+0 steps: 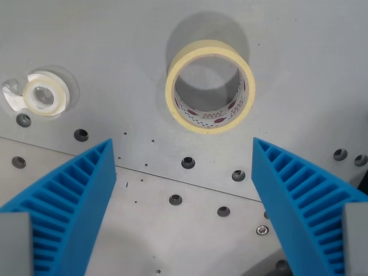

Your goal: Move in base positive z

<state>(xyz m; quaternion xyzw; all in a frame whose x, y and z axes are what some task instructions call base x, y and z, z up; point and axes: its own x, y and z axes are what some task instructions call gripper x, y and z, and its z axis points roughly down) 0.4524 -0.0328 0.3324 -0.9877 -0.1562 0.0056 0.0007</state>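
Observation:
My gripper (184, 150) is open and empty, with its two blue ribbed fingers (75, 201) reaching in from the bottom corners of the wrist view. A pale yellow roll of masking tape (210, 86) with a red-dotted inner core lies flat on the grey metal table (115, 34), just beyond the fingertips and slightly to the wrist view's right of centre. It is apart from both fingers.
A small clear tape dispenser roll (41, 95) lies at the wrist view's left. The table has several bolt holes (188, 163) and a seam running across below the tape roll.

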